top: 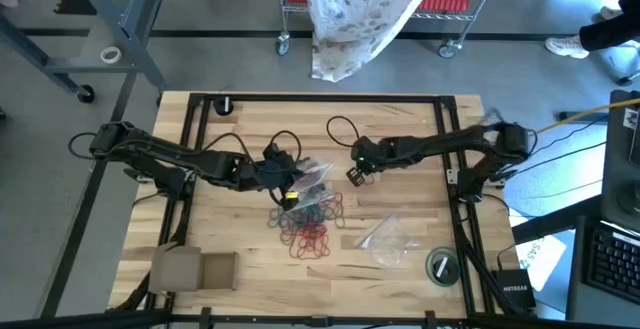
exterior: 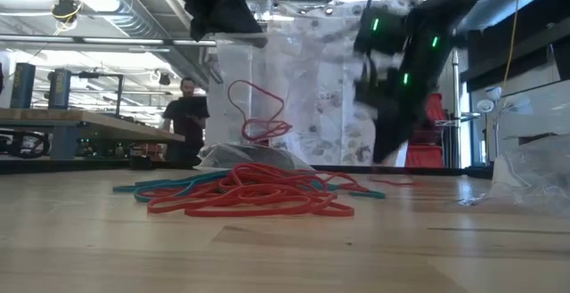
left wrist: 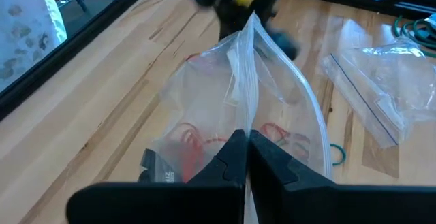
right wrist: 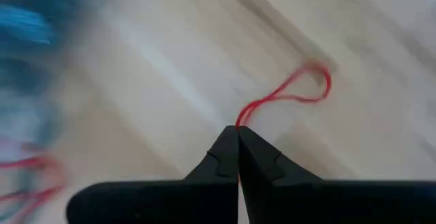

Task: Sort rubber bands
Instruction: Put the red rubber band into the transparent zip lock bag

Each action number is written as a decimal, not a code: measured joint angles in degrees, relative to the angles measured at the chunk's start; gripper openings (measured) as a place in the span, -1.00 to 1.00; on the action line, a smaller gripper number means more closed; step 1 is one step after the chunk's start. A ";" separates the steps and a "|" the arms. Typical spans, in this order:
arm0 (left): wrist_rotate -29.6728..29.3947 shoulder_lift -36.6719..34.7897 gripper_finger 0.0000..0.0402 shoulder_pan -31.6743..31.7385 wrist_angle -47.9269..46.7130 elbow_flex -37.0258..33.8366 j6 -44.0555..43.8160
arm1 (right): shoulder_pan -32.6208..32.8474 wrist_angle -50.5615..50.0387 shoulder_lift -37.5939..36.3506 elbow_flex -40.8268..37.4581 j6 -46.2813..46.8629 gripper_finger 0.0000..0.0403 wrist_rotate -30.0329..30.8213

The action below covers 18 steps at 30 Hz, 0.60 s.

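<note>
On the wooden desk (top: 400,259), the right hand (right wrist: 237,137), clamped on one red rubber band (right wrist: 293,94), should lift slowly toward the clear bag (left wrist: 225,108) pinched by the left hand (left wrist: 246,146) at nine o'clock.

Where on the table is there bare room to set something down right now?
Bare wood lies behind both arms up to the table's far frame, and between the cardboard box and the rubber bands. The middle is crowded: bands, the held bag and a loose bag.

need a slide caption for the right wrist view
Right end effector shut on a single red rubber band, the loop dangling above the wooden table.
</note>
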 joint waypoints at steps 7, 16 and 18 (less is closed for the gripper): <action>0.57 0.00 -1.00 -0.11 -0.19 0.00 1.48 | 6.01 -1.68 -11.35 4.33 -7.29 -1.00 -1.57; 0.66 0.00 -1.00 -0.04 -0.22 0.00 3.42 | 14.25 -1.47 -15.73 18.71 -22.71 -1.00 -2.02; 0.66 0.00 -1.00 -0.04 -0.22 0.00 4.40 | 15.40 -0.88 -15.14 21.89 -26.56 -1.00 -2.73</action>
